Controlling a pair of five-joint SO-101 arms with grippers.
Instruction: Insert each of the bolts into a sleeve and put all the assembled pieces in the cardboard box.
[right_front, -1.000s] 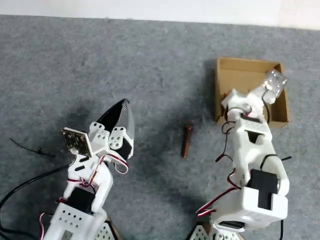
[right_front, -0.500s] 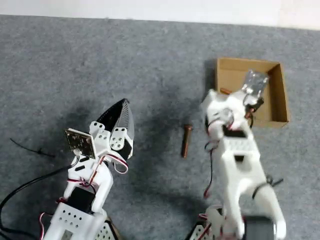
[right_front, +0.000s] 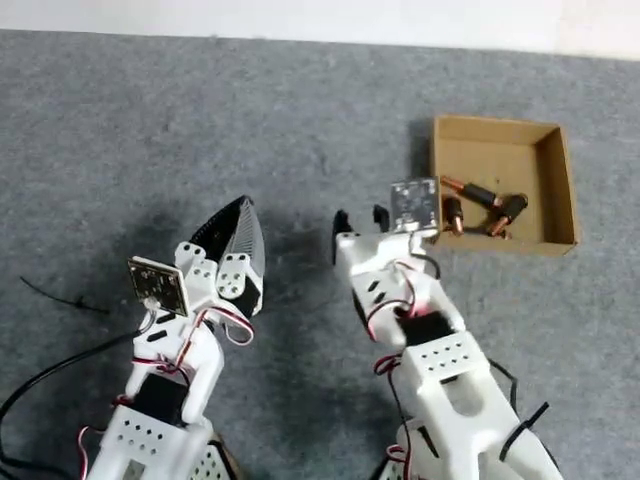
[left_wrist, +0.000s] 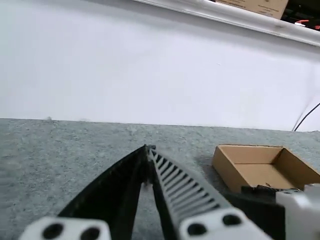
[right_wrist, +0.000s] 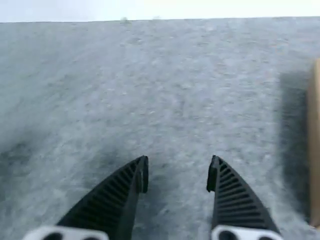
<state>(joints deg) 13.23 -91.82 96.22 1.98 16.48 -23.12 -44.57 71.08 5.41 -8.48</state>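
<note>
- At upper right of the high view, assembled pieces (right_front: 478, 195) are seen lying inside the cardboard box (right_front: 495, 123).
- Left of the box, the right gripper (right_front: 360, 218) is held open, empty.
- At lower left, the left gripper (right_front: 247, 206) is closed on nothing.

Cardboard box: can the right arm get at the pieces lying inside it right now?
Probably yes: the cardboard box is open-topped, close beside the open right gripper, with nothing over the assembled pieces.
</note>
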